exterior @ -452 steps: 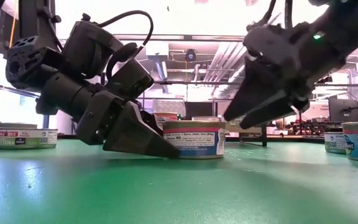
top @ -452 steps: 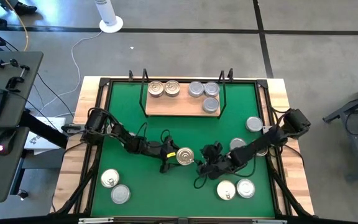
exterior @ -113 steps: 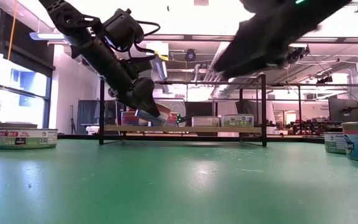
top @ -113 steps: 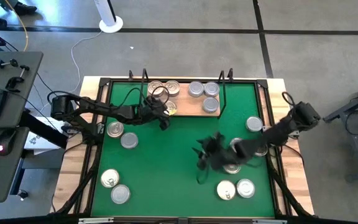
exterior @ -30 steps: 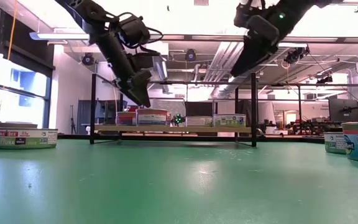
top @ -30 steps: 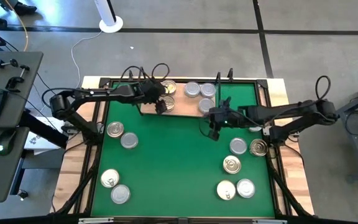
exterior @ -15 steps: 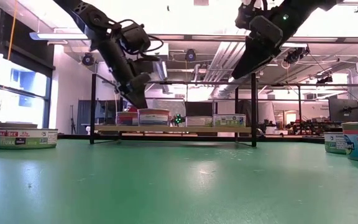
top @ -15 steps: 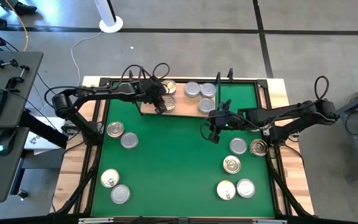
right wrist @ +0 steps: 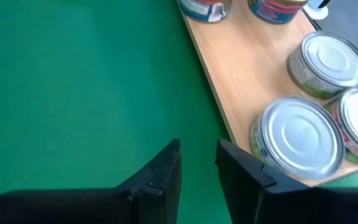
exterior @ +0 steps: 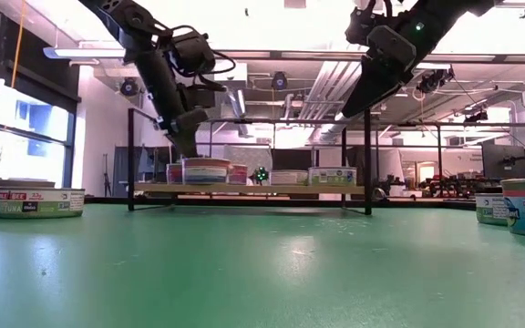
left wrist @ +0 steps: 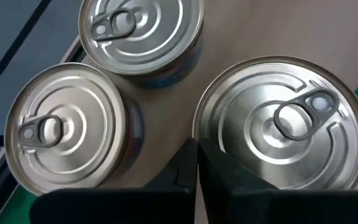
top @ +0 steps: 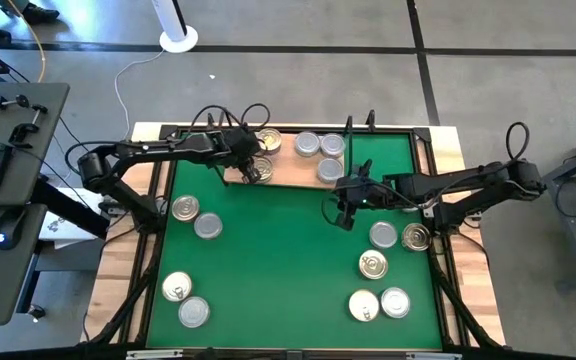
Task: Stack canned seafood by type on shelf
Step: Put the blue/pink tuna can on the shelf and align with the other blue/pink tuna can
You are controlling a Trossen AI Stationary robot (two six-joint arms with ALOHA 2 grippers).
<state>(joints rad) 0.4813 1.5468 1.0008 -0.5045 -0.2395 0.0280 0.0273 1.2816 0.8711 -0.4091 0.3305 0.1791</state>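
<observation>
The shelf (top: 293, 172) stands at the mat's far side. Three pull-tab tins (left wrist: 278, 124) (left wrist: 64, 134) (left wrist: 142, 31) sit on its left end, plain silver-lidded tins (right wrist: 297, 134) on its right end. My left gripper (top: 255, 172) is shut and slants down between two of the pull-tab tins (left wrist: 196, 149). My right gripper (top: 341, 213) hovers over the green mat just in front of the shelf's right end. Its fingers (right wrist: 197, 146) stand a little apart with nothing between them. More tins lie loose on the mat at both sides. My left gripper's shut fingers (left wrist: 213, 177) slant down from above, close beside the lower side of one pull-tab tin's rim (left wrist: 229, 155) on the shelf's left end. Whether they touch that tin or the board, I cannot tell.
Loose tins stand on the mat at the left (top: 185, 208) (top: 208, 226) (top: 176, 288) (top: 194, 312) and at the right (top: 383, 235) (top: 415, 237) (top: 373, 265) (top: 395, 302). The middle of the green mat (top: 278, 260) is bare. Black uprights (exterior: 365, 155) stand at the shelf's ends.
My left gripper has risen and tipped downward among the pull-tab tins, and its fingers have come together. The shelf with its tins has slid a little toward the table's left. My right gripper has risen and moved across the mat.
</observation>
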